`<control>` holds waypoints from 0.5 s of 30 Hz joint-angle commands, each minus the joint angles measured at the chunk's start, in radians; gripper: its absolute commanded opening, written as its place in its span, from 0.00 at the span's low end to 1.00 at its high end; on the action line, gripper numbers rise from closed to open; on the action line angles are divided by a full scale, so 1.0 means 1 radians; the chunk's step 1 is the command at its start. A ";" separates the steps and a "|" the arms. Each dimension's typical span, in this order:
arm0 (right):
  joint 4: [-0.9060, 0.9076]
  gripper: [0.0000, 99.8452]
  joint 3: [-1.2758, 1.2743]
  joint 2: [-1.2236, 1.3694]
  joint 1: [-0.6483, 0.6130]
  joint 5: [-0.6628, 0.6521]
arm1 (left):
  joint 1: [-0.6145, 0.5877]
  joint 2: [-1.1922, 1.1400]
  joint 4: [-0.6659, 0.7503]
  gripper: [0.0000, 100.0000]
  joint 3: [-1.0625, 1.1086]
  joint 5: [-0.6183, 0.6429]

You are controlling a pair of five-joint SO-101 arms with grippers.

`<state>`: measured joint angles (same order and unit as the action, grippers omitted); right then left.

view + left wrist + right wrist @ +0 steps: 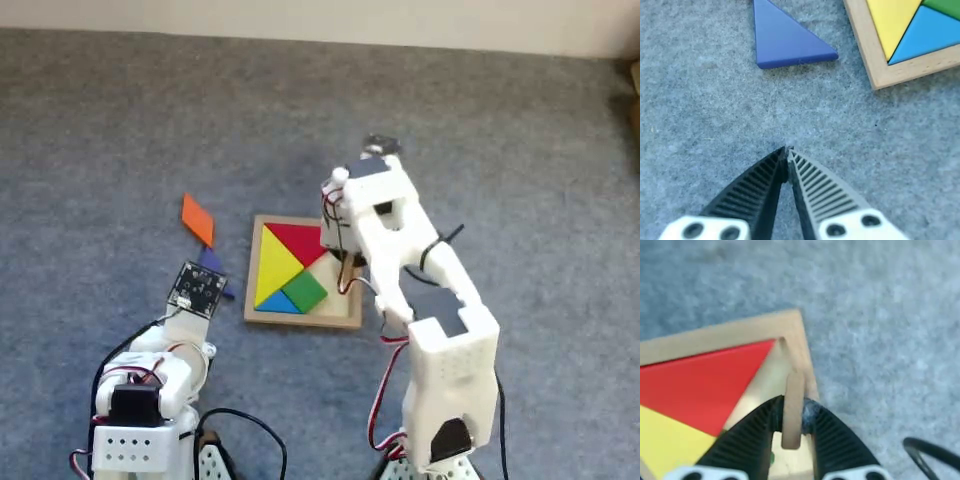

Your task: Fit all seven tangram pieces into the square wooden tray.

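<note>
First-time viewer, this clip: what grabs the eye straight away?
The right end effector pinches a thin wood-coloured piece on edge at the wooden tray's bare corner, beside the red triangle. Outside the tray on the grey carpet lie an orange parallelogram and a dark blue triangle, the latter just ahead of the shut left end effector.

Bench (715, 100) cover: grey cloth, fuzzy, matt. Just ahead of left claw (787, 151), blue triangle (780, 40): smooth, matt paint. Tray (869, 42): pale bare wood, smooth. Right claw (792, 401): ribbed black plastic, clamped on pale wood piece (794, 385).
</note>
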<state>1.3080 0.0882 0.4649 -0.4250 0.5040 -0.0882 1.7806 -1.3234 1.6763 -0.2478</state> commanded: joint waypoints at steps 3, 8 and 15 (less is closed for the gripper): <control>0.051 0.03 0.111 -0.001 -0.018 -0.054 | -0.010 0.035 -0.005 0.00 0.021 0.011; 0.070 0.11 0.120 0.002 -0.050 -0.052 | -0.010 0.035 -0.005 0.00 0.021 0.011; 0.070 0.11 0.124 -0.001 -0.077 -0.052 | -0.010 0.035 -0.005 0.00 0.021 0.011</control>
<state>1.3633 0.1619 0.4849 -0.4772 0.4657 -0.0898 1.7806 -1.3234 1.6763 -0.2478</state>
